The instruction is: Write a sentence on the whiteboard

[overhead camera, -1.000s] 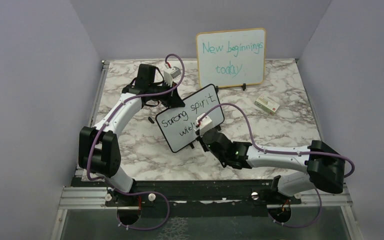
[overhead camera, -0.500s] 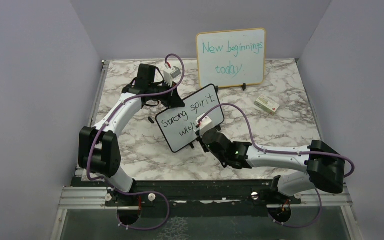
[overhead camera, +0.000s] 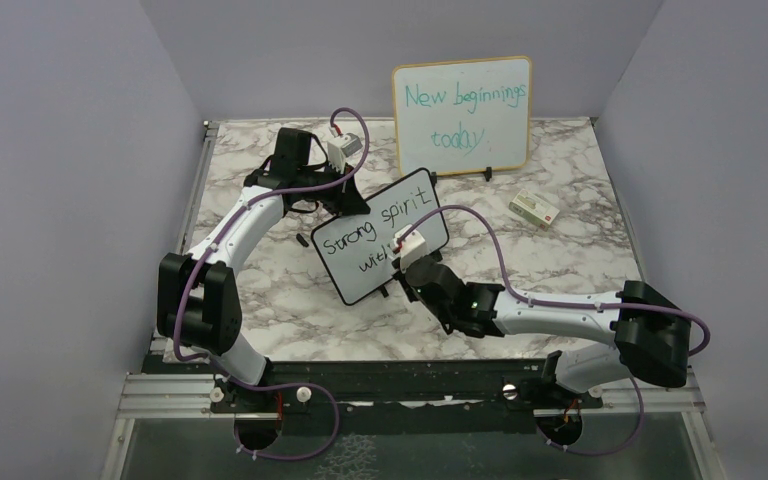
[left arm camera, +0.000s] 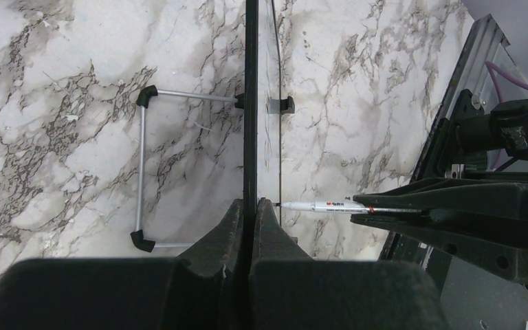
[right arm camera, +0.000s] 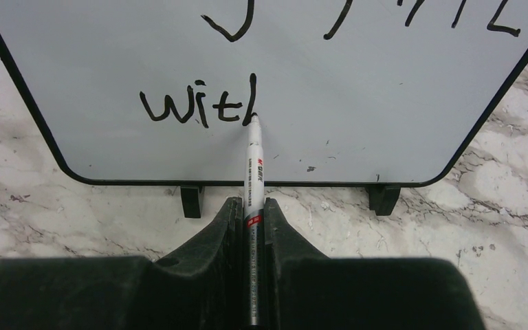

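Top external: marbled table (overhead camera: 580,255), lilac walls (overhead camera: 60,150)

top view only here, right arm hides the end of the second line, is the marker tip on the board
observer: Yes. In the right wrist view the marker has its tip touching the whiteboard, at the foot of the last stroke.
operator: what does that line say so far
observer: "wit", then one tall stroke, likely the start of an h.
operator: is the left gripper actually holding the board
observer: Yes. The left wrist view shows the left gripper shut on the edge of its black frame.
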Available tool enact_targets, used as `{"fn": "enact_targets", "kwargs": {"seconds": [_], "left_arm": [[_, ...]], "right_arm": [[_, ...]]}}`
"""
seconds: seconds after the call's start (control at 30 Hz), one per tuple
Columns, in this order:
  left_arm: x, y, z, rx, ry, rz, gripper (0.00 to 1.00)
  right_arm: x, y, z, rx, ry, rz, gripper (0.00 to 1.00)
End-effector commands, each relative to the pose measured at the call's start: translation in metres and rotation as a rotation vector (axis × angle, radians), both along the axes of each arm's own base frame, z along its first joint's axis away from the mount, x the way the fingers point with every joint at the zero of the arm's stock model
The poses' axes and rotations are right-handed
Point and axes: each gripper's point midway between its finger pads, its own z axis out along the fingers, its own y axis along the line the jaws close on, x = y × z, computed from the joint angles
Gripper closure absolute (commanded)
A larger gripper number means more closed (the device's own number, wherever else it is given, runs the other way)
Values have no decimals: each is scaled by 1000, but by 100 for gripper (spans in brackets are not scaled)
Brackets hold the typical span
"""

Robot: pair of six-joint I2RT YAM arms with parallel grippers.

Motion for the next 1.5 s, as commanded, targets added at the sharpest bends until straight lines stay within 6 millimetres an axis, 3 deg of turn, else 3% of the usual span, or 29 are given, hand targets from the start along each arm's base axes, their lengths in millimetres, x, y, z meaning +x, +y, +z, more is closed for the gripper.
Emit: {"fn": "enact_targets", "kwargs": {"seconds": [0.0, 0.57, 1.47], "left_arm": [[-7, 7, -27, 82, 37, 12, 100], [-7, 7, -25, 83, 34, 13, 100], [-6, 7, -25, 81, 34, 13, 100]], "right_arm": [[13, 1, 24, 60, -62, -40, 99], [20, -2, 32, 65, -88, -63, 100], [3, -14, -5, 2, 42, -42, 100]]}}
